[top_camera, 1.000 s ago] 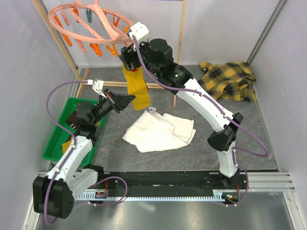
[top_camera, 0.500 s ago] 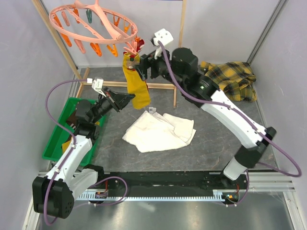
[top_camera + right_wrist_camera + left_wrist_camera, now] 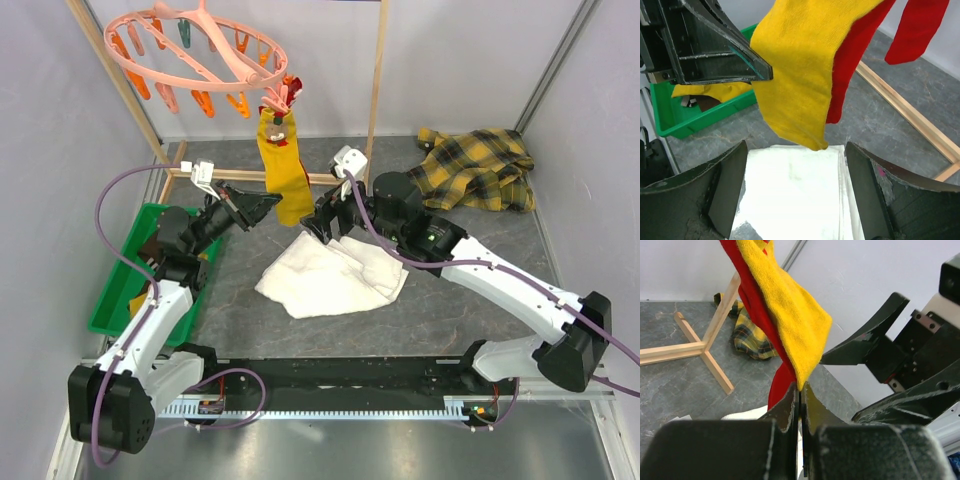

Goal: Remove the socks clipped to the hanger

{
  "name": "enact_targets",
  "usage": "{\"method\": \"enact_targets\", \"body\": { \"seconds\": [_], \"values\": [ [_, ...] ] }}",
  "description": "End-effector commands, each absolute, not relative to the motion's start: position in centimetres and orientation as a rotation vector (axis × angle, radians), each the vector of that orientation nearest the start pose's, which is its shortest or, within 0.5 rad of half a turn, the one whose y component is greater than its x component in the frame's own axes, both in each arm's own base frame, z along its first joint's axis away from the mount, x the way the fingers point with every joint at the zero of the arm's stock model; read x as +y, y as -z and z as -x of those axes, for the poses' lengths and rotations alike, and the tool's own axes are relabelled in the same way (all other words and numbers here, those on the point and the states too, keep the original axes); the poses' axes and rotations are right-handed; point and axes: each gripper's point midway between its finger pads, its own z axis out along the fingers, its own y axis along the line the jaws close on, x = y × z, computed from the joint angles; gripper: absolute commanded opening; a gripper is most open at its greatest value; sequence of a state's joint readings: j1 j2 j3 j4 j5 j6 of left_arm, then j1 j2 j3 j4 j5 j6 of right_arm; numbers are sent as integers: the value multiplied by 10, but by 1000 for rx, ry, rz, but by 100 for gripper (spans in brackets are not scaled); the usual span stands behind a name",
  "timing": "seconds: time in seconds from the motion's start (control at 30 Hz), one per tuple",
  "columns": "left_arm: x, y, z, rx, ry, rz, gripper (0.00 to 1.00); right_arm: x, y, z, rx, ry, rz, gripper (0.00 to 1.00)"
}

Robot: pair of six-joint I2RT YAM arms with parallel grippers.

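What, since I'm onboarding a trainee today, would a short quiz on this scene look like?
1. True or false: the right gripper is clamped on the yellow sock.
2. The left gripper is: A) wide open; B) shut on the yellow sock's lower edge; C) shut on nothing.
3. Fill in: the yellow sock and a red sock hang from the pink ___.

Key: 1 false, it is open and holds nothing; 2 B; 3 hanger.
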State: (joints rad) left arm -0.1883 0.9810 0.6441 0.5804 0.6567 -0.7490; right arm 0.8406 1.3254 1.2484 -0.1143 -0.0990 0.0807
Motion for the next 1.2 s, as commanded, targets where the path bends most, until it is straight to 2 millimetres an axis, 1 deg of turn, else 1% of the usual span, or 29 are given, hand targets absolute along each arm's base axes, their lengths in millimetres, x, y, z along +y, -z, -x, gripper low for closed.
{"method": "enact_targets", "body": {
  "seconds": [0.0, 0.07, 0.17, 0.2, 0.23, 0.3, 0.37, 0.43, 0.47, 0.5, 0.57, 0.6, 0.77, 0.83, 0.87, 0.9, 0.93, 0.97, 1.0, 1.03, 1.07, 1.1, 1.17],
  "values": [
    [-190, -355, -286, 1399, 1252, -211, 2, 354, -336, -283, 1531, -763, 776, 87],
    [-190, -356, -287, 1398, 1250, -213, 2, 355, -332, -286, 1539, -749, 782, 87],
    [-190, -358, -289, 1403, 1240, -215, 2, 357, -325, -290, 1551, -743, 791, 68],
    [-189, -360, -289, 1399, 1238, -213, 2, 358, -323, -291, 1557, -744, 793, 57],
    [-189, -360, -289, 1397, 1237, -212, 2, 359, -321, -292, 1560, -744, 794, 53],
    [-189, -360, -290, 1396, 1234, -208, 2, 362, -315, -294, 1576, -748, 794, 51],
    [-189, -359, -290, 1399, 1234, -207, 2, 364, -314, -296, 1579, -747, 790, 51],
    [-189, -358, -291, 1402, 1234, -204, 2, 366, -312, -299, 1587, -740, 790, 46],
    [-189, -357, -290, 1404, 1237, -203, 2, 365, -312, -301, 1587, -731, 783, 42],
    [-189, -357, -291, 1405, 1235, -200, 2, 366, -312, -302, 1589, -729, 783, 30],
    [-189, -356, -291, 1406, 1235, -201, 2, 367, -315, -302, 1584, -734, 784, 13],
    [-189, -356, -291, 1405, 1232, -206, 3, 367, -316, -302, 1583, -733, 786, 0],
    [-188, -353, -291, 1420, 1201, -223, 3, 367, -320, -298, 1584, -756, 788, 0],
    [-188, -353, -290, 1417, 1199, -225, 3, 363, -321, -299, 1587, -735, 779, 0],
    [-187, -353, -290, 1416, 1197, -225, 3, 358, -326, -300, 1579, -715, 758, 3],
    [-187, -354, -289, 1416, 1200, -225, 3, 350, -327, -308, 1588, -668, 716, 12],
    [-188, -354, -289, 1415, 1202, -226, 3, 345, -331, -311, 1588, -655, 697, 23],
    [-188, -355, -288, 1412, 1208, -232, 3, 340, -335, -312, 1583, -655, 683, 37],
    [-189, -356, -287, 1413, 1215, -230, 3, 337, -339, -314, 1573, -689, 698, 41],
    [-189, -358, -286, 1408, 1221, -235, 3, 336, -337, -311, 1602, -733, 705, 43],
    [-190, -358, -283, 1408, 1233, -243, 3, 335, -335, -312, 1616, -768, 721, 50],
    [-191, -359, -282, 1405, 1249, -242, 4, 335, -335, -305, 1628, -844, 772, 53],
    [-194, -362, -278, 1404, 1273, -263, 4, 336, -331, -298, 1627, -901, 826, 61]
  ]
}}
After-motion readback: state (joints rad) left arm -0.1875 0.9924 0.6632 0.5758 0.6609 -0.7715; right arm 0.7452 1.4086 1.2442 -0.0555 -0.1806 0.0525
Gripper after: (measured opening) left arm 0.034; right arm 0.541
